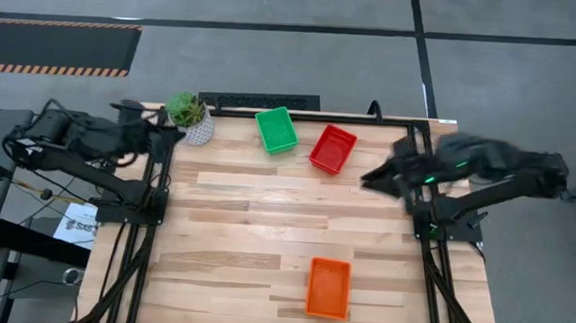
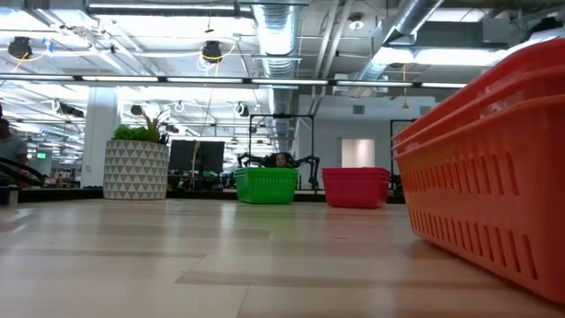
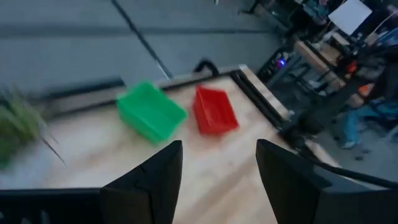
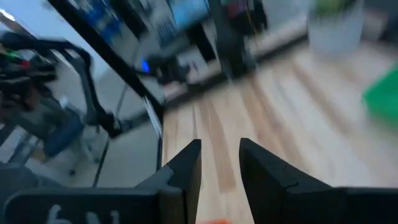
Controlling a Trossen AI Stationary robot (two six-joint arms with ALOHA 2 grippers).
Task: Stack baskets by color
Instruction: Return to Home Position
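- Step in hand, as judged: return both arms to the home pose. All three colours appeared sorted, so no further grasp seemed called for.
- The left gripper (image 3: 219, 163) sat at the far left corner of the table (image 1: 234, 228), fingers partly open and holding nothing.
- The right gripper (image 4: 219, 158) sat over the right side of the table, toward the far end. Its fingers were parted by a narrow gap and held nothing.
- The orange baskets (image 1: 327, 287) lay at the near edge, slightly right of centre. The low view showed layered rims, so they were nested.
- The green baskets (image 1: 276, 129) and the red baskets (image 1: 332, 148) lay at the far edge near centre, just beside each other but apart.
- To do the step well, lift each gripper before drawing it outward, so that no finger drags a stack.
- The left arm (image 1: 79, 139) should stay clear of the potted plant (image 1: 189, 115), which stood just beside its gripper at the far left corner.
- The right arm (image 1: 498, 169) had the red baskets as its nearest obstacle, to the left of its gripper.
- The black frame rails (image 1: 432, 261) ran along the left and right sides; the arm links should pass above them.
- Open room: the middle of the table was bare wood, well apart from every stack.
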